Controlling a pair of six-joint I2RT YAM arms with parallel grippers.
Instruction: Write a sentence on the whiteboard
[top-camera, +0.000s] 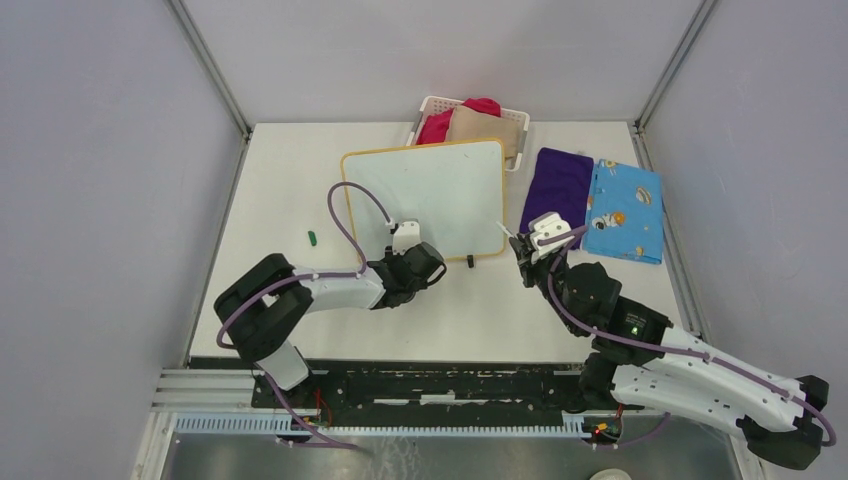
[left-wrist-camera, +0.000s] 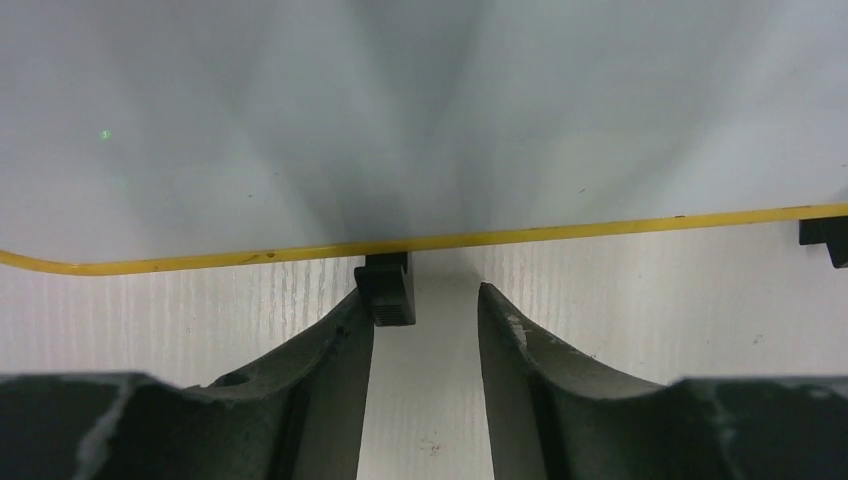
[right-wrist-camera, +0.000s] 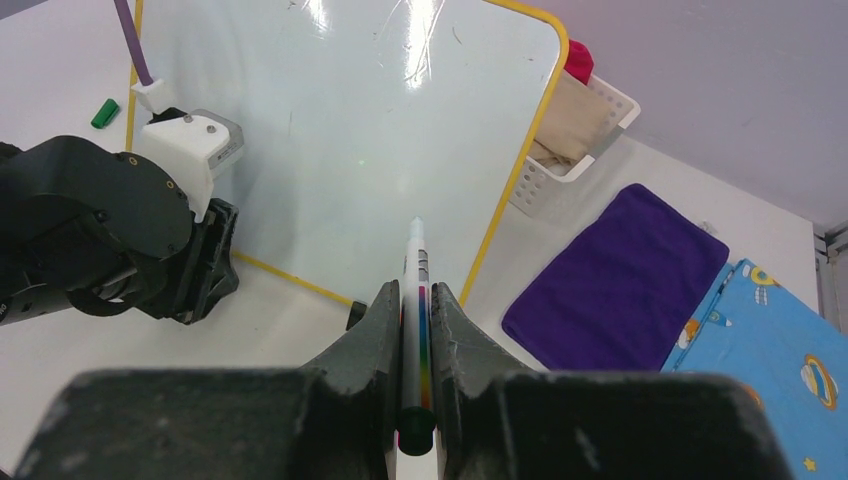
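Note:
The whiteboard (top-camera: 425, 195) stands at a slant on the table, white with a thin yellow frame; no sentence is in view on it. My left gripper (top-camera: 398, 240) sits at the board's near edge. In the left wrist view its jaws (left-wrist-camera: 425, 300) stand apart, with one of the board's black feet (left-wrist-camera: 386, 290) against the left fingertip and a gap to the right one. My right gripper (top-camera: 522, 248) is off the board's near right corner, shut on a white marker (right-wrist-camera: 413, 290) with a rainbow stripe. The marker's bare tip points toward the board.
A green marker cap (top-camera: 312, 237) lies left of the board. A white slotted basket (top-camera: 430, 105) with red and tan cloths stands behind it. A purple cloth (top-camera: 557, 185) and a blue patterned cloth (top-camera: 625, 210) lie to the right. The board's other foot (top-camera: 470, 262) sticks out at the near edge.

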